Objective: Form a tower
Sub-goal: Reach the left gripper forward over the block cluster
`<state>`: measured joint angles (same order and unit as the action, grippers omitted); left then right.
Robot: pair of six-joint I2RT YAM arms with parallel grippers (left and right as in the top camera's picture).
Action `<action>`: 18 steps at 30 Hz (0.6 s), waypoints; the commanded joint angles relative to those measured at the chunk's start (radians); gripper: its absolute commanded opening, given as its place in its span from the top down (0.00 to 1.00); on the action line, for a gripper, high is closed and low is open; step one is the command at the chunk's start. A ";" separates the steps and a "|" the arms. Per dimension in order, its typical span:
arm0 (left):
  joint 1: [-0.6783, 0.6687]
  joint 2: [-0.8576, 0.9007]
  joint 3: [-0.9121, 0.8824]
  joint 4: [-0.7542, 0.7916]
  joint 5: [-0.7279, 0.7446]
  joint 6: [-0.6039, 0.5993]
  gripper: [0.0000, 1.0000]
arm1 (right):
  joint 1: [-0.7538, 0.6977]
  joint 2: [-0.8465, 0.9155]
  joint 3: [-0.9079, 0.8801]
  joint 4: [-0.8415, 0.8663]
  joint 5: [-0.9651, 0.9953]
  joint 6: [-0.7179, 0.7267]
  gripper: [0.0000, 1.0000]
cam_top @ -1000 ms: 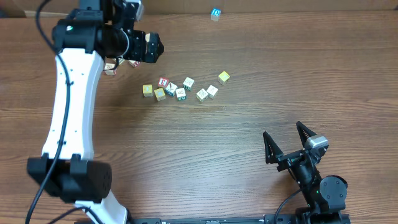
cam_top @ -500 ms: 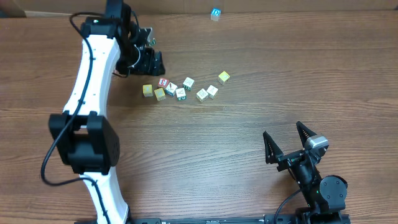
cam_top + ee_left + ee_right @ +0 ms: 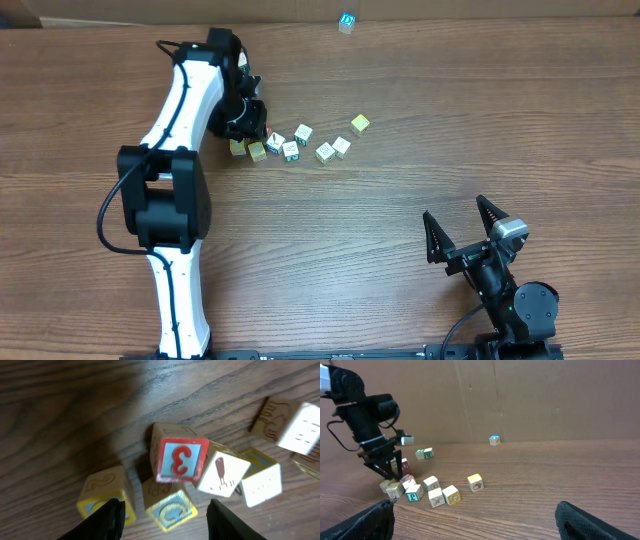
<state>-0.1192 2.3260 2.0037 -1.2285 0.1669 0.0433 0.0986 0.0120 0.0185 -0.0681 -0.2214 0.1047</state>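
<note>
My left gripper (image 3: 167,522) hangs low over the left end of a cluster of small wooden cubes, jaws open. A yellow-faced cube (image 3: 170,507) lies between the fingertips with a gap on each side. A second yellow-faced cube (image 3: 102,497) sits partly behind the left finger (image 3: 107,519). Just beyond them is a red-bordered cube marked 3 (image 3: 180,457). From overhead the left gripper (image 3: 248,128) covers that end of the cluster. My right gripper (image 3: 465,235) rests open near the front right, holding nothing. No tower shows in any view.
More loose cubes trail to the right: white ones (image 3: 303,133), (image 3: 325,152), (image 3: 342,146) and a yellow one (image 3: 360,124). A blue cube (image 3: 346,21) sits alone at the far edge by the cardboard wall. Two green-marked cubes (image 3: 425,453) lie behind the left arm.
The left arm swung right and came down onto the left end of the cluster. Its jaws have narrowed around the yellow-faced cube. The right arm has not moved.
</note>
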 commanded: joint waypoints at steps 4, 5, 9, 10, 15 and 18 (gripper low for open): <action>-0.047 0.010 0.023 0.037 -0.130 -0.063 0.47 | -0.005 -0.009 -0.010 0.005 -0.001 0.002 0.00; -0.051 0.010 0.023 0.047 -0.154 -0.075 0.47 | -0.005 -0.009 -0.010 0.005 -0.001 0.002 0.00; -0.058 0.010 0.022 0.086 -0.187 -0.092 0.47 | -0.005 -0.009 -0.010 0.005 -0.001 0.002 0.00; -0.058 0.010 0.022 0.095 -0.187 -0.092 0.47 | -0.005 -0.009 -0.010 0.005 -0.001 0.002 0.00; -0.058 0.010 0.019 0.138 -0.193 -0.092 0.47 | -0.005 -0.009 -0.010 0.005 -0.001 0.002 0.00; -0.060 0.010 0.018 0.158 -0.192 -0.092 0.46 | -0.005 -0.009 -0.010 0.005 -0.001 0.002 0.00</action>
<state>-0.1764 2.3291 2.0052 -1.0798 -0.0059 -0.0284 0.0986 0.0120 0.0185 -0.0673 -0.2214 0.1047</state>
